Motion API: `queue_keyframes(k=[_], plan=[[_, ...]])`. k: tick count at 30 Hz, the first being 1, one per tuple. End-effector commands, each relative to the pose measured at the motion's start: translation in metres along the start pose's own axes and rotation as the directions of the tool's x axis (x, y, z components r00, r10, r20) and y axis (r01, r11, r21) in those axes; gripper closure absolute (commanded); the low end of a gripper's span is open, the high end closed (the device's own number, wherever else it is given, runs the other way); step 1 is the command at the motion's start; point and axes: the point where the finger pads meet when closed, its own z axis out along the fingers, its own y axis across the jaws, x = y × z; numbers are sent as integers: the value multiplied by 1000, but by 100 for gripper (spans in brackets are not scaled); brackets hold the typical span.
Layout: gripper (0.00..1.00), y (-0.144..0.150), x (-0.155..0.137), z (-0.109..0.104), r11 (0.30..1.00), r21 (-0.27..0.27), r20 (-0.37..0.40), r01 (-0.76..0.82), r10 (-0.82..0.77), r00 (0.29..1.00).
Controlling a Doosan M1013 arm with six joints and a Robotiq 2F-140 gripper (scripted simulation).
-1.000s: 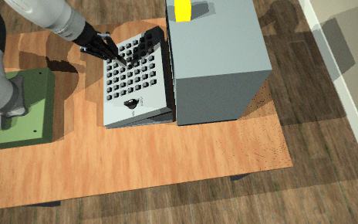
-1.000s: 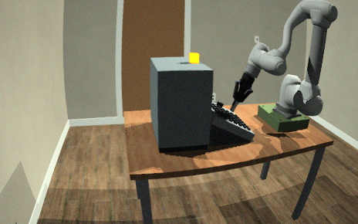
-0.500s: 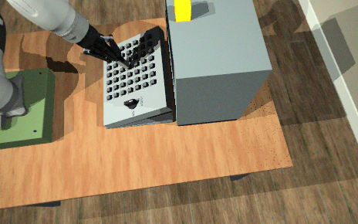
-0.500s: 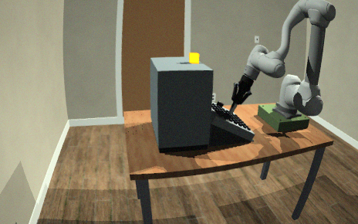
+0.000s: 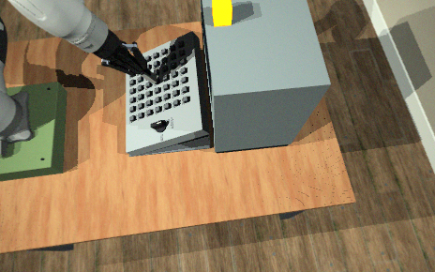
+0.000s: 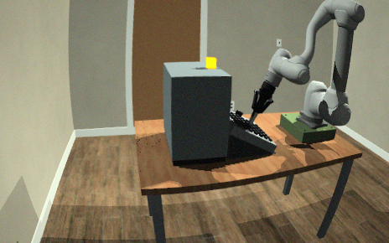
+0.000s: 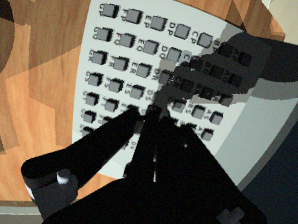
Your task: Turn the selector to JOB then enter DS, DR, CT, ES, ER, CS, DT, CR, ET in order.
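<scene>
The keypad (image 5: 141,137) (image 6: 270,146) (image 7: 166,12) is a sloped light-grey panel with several rows of dark keys, leaning against the grey machine box (image 5: 262,80) (image 6: 197,113). No key shows a light. The printed key names are too small to read. The black selector knob (image 5: 159,125) sits below the keys near the panel's front edge. My gripper (image 5: 154,81) (image 6: 251,121) (image 7: 157,102) is shut with nothing between its fingers. Its tip points down onto a key in the upper middle of the keypad. I cannot tell whether it touches the key.
A yellow block (image 5: 221,13) (image 6: 210,63) sits on top of the machine box. The arm's green base (image 5: 42,136) (image 6: 308,130) stands left of the keypad on the wooden table (image 5: 187,197) (image 6: 251,168). The box wall rises close to the keypad's right side.
</scene>
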Motion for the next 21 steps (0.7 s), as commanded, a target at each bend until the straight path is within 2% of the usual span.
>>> queue_keyframes(k=[1, 21], plan=[[100, 0, 0, 0, 1000, 0, 0, 0, 0, 1000], [100, 0, 0, 5, 1000, 0, 0, 0, 0, 1000]])
